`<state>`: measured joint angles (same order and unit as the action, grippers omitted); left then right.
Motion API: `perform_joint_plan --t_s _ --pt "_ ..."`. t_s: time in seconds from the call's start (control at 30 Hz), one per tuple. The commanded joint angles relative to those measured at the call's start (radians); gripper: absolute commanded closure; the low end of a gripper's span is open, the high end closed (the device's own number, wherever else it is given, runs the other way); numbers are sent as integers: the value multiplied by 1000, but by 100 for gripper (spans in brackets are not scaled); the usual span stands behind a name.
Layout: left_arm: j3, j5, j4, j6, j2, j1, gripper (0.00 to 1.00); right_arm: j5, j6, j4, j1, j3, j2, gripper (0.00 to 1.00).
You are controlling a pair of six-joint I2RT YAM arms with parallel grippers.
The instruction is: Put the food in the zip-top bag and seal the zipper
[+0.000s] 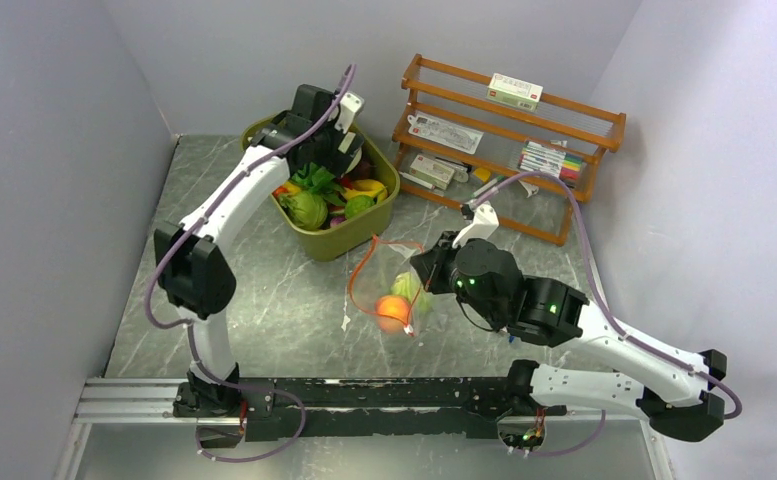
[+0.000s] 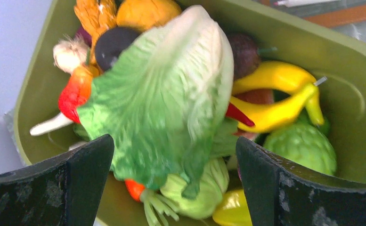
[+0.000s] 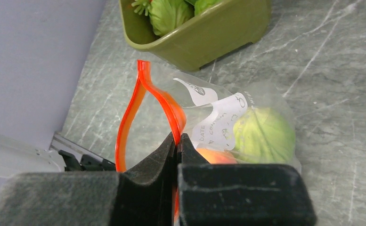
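orange-red zipper point(image 3: 126, 122) sits pinched in my right gripper point(image 3: 177, 141), whose jaws are closed tight on 1 lip of the strip, so the mouth of the zip-top bag point(image 3: 270, 96) stands open in a loop facing the olive-green tub point(image 1: 356, 240). the bag hangs above the bench point(image 1: 264, 300) just beside that tub, with 2 pieces already inside, a peach point(image 1: 392, 311) and a round green cabbage point(image 3: 263, 134). my left gripper point(image 2: 174, 141) hangs over the tub with its jaws spread as wide as they go and nothing between them; the lettuce leaf point(image 2: 166, 103) lies right below the gap. i judge the step in hand is fetching the next piece, with sealing a long way off. the next move calls for dropping straight down to straddle the leaf, closing without catching the yellow pieces point(image 2: 275, 99) beside it, then lining it up with the narrow loop i am holding open.
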<state>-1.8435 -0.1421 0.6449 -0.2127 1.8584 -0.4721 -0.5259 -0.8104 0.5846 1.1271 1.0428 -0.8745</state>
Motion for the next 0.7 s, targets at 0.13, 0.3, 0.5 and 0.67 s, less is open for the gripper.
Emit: perform_joint_plan --t_s 0.13,0.3,0.5,0.67 --pt "-205 -89 6 -94 166 6 1 -44 7 3 -3 25 21 100" --pt "-204 -162 -6 -92 201 21 1 -45 -1 1 -3 24 7 100" --pt "-187 -159 -23 -84 242 34 1 -44 -16 -20 -2 -10 27 100" --pt "-184 -131 1 -54 257 35 12 -48 -10 -9 -2 0 17 100"
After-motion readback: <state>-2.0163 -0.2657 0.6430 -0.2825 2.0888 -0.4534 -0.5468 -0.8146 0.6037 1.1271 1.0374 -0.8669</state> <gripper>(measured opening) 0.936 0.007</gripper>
